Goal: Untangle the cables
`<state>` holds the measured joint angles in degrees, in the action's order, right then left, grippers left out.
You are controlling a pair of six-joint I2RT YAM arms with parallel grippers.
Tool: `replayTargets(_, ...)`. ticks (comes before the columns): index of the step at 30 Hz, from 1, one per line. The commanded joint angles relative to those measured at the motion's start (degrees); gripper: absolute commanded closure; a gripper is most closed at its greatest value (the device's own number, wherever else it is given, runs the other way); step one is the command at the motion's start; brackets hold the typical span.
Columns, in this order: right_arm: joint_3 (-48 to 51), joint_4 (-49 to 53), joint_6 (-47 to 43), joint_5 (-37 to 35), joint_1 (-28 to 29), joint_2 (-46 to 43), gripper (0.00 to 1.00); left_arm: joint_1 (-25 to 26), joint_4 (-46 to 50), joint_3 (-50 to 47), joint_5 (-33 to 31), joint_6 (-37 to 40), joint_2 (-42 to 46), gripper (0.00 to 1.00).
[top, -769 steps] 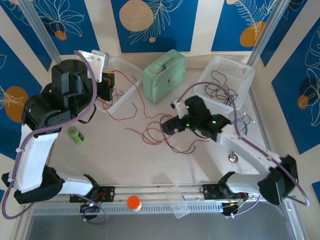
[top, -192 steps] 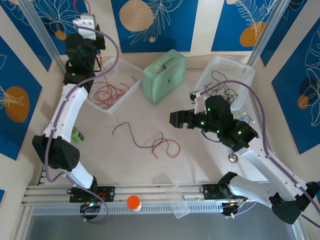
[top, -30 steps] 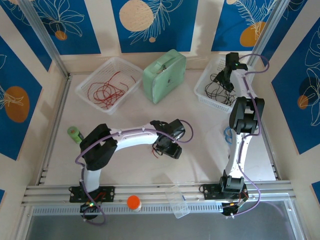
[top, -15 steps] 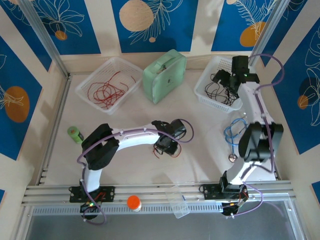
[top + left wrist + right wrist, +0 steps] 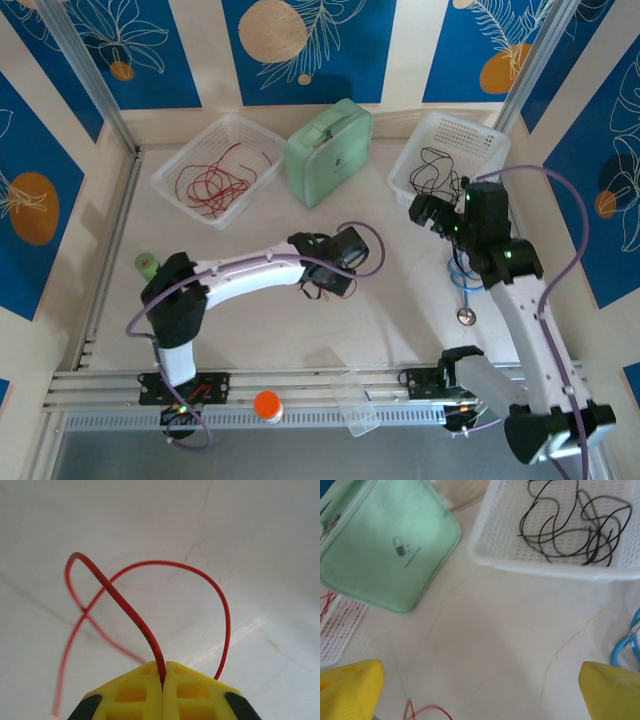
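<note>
Red cable (image 5: pixel 123 603): light, limp, we judge; loops ahead of left gripper (image 5: pixel 163 677), pinched there; our right gripper (image 5: pixel 480 690) gapes empty.

Green case (image 5: pixel 385 545): capsule logo (image 5: pixel 400 543), tiny print illegible.

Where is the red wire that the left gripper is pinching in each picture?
Top external: the red cable is mid-table, at the left gripper.
Left wrist: the red cable loops up from the shut yellow gripper, in the centre.
Right wrist: a small red loop at the bottom edge, left of centre.
Shared landmark: the mint green case, behind the cable in the top view, upper left in the right wrist view.
</note>
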<state>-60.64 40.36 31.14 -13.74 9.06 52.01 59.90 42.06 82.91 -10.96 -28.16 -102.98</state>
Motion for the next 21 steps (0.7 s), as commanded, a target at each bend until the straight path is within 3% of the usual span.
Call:
replayTargets(1,4.23,3.69,3.28,4.15,2.54,-4.43,0.0,-1.16,7.2,7.63,-4.49,3.96,6.04,1.0)
replayTargets(11,8.54,5.87,10.76,0.67,15.84,-7.28,0.0,-7.18,31.47,39.26,-14.26,11.17,7.81,1.0)
replayTargets(15,6.59,5.88,11.22,-0.31,18.89,-6.69,0.01,-13.96,35.29,49.38,-15.04,14.2,7.07,1.0)
replayTargets(21,3.34,7.82,10.47,0.99,21.41,-5.93,0.01,-27.19,33.78,54.27,-11.36,16.48,5.1,1.0)
